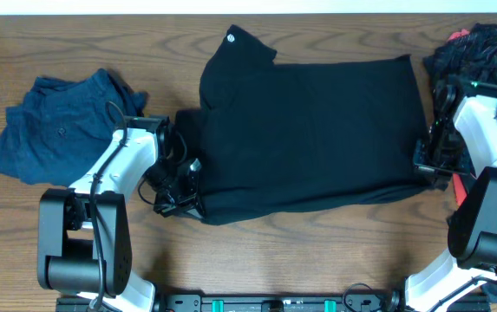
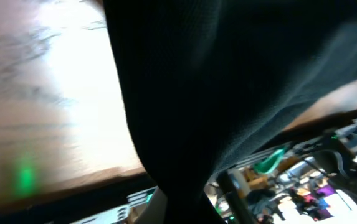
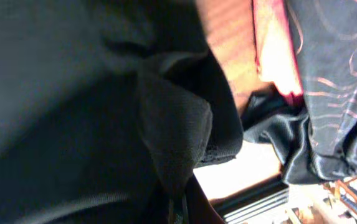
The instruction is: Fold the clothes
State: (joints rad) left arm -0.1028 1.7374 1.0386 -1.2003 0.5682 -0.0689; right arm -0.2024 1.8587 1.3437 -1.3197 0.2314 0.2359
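With the black shirt (image 1: 309, 130) spread across the centre of the frame and your left gripper (image 1: 187, 184) and right gripper (image 1: 428, 165) each clamped onto a lower corner, lift both evenly and carry the taut hem toward the upper edge.

A brown wood-grain table (image 1: 317, 251) is seen from above, and three garments are laid directly on it. A black short-sleeved shirt (image 1: 317, 130) is spread flat across the middle, its length running left to right. A small white logo (image 1: 232, 37) is shown on it near the far edge. A dark blue garment (image 1: 57, 126) is left crumpled at the left side, apart from the shirt. A black garment with thin red lines (image 1: 478, 48) is bunched at the far right corner, just beside the shirt; contact between them cannot be told.
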